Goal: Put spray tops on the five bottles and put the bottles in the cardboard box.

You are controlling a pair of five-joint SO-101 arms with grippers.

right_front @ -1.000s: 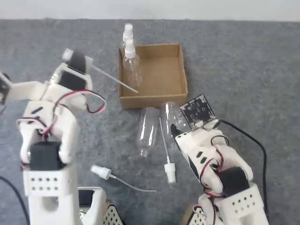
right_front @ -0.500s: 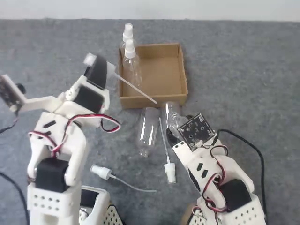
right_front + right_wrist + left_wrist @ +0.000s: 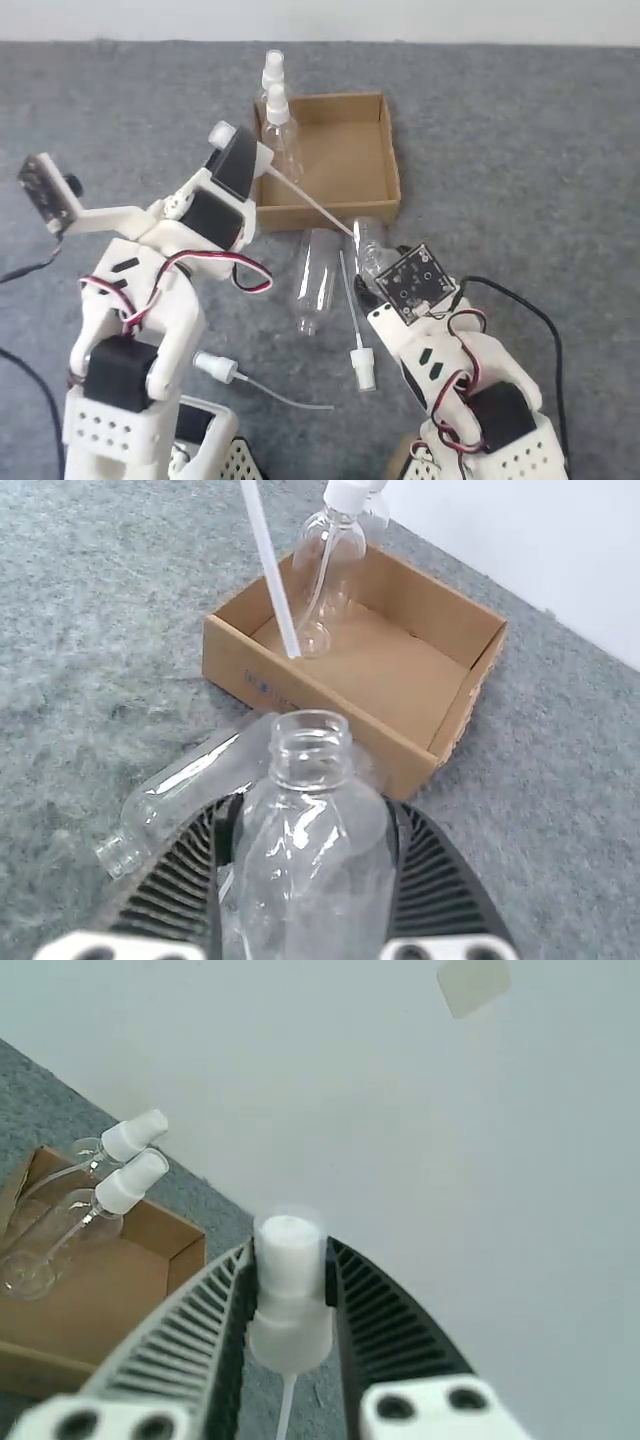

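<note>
Spray top [image 3: 290, 1305], likely light with a flexible dip tube [image 3: 310, 205], is clamped at its rigid head by the left tool [image 3: 290, 1252]; the right tool [image 3: 308, 820] clasps the slick, crushable bottle [image 3: 305, 880].

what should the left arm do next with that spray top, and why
Probably ease the dip tube tip into the open bottle mouth. The left gripper is shut on the spray top, the right gripper holds the uncapped bottle, and the tube tip sits close to that mouth but not yet inside.
</note>
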